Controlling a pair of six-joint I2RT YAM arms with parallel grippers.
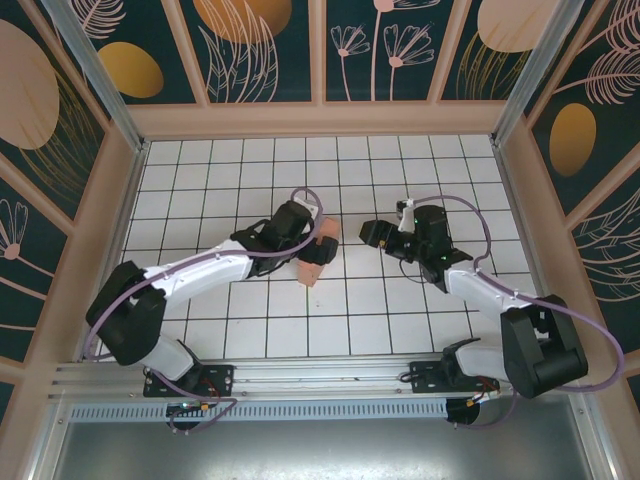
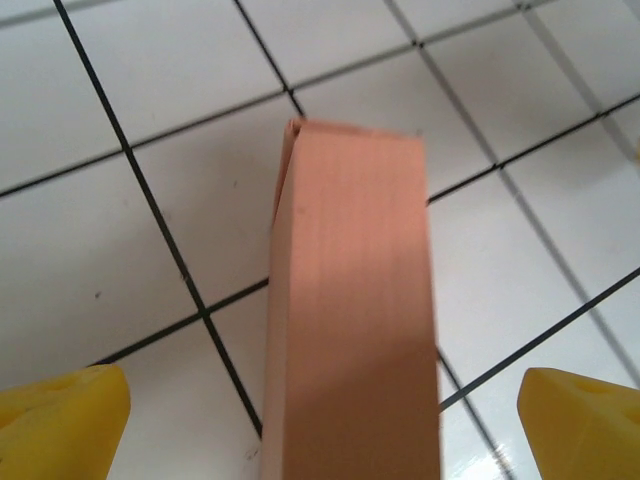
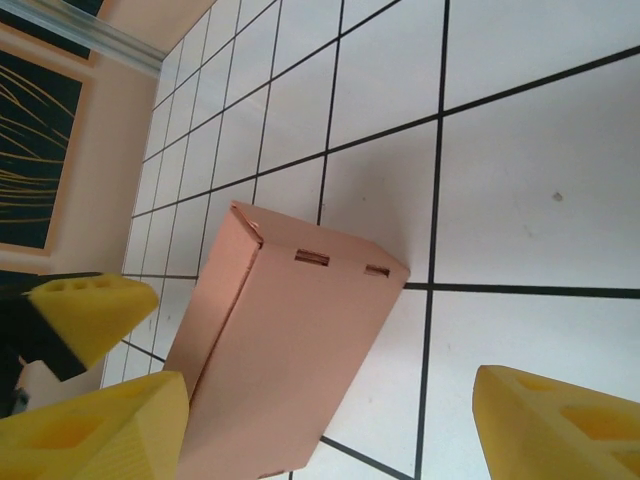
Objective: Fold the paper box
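The paper box (image 2: 355, 320) is a folded salmon-pink oblong lying on the white tiles. My left gripper (image 2: 325, 430) is open above it. Its yellow fingers (image 2: 60, 420) stand wide on either side of the box with a gap at each side. In the top view the left gripper (image 1: 318, 247) covers the middle of the paper box (image 1: 309, 271), whose two ends stick out. My right gripper (image 1: 372, 233) is open just right of the box's far end. In the right wrist view the closed end of the paper box (image 3: 290, 340) shows two small slots, ahead of my right gripper (image 3: 330, 430).
White tiled floor (image 1: 400, 310) with black grout lines all around. Wooden frame walls (image 1: 320, 118) with dark patterned panels close the back and sides. A metal rail (image 1: 300, 372) runs along the near edge by the arm bases.
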